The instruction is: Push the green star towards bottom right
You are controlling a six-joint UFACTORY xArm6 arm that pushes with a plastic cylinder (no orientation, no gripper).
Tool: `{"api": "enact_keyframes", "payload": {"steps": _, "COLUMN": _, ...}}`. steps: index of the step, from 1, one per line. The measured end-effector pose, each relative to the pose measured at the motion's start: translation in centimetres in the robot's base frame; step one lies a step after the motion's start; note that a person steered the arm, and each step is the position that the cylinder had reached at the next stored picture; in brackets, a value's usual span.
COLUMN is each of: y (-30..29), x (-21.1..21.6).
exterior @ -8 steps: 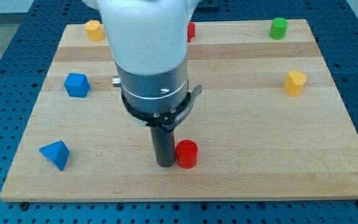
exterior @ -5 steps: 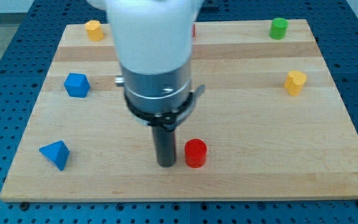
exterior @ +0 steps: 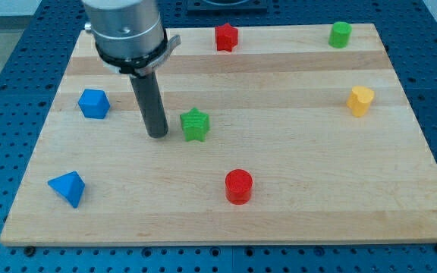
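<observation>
Left of green star [exterior: 195, 124]: my tip [exterior: 157, 135]

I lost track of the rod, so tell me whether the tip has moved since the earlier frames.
Yes. My tip has gone toward the view's upper left, away from the red cylinder, and now sits just left of the green star.

Tip [exterior: 157, 135] on the board [exterior: 294, 220], just left of the green star [exterior: 195, 125], a small gap between. Blue block [exterior: 93, 104] left of the tip. Blue wedge [exterior: 67, 188] near the bottom-left corner. Red cylinder [exterior: 239, 186] below and right of the star. Red star [exterior: 226, 36] at the top edge. Green cylinder [exterior: 341, 34] top right. Yellow block [exterior: 360, 101] at the right side.
</observation>
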State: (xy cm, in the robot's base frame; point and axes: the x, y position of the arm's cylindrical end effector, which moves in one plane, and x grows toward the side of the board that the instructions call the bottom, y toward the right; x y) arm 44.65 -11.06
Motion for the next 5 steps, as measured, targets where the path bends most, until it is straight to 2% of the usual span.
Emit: {"api": "enact_keyframes", "payload": {"steps": 5, "y": 11.9, "x": 0.0}}
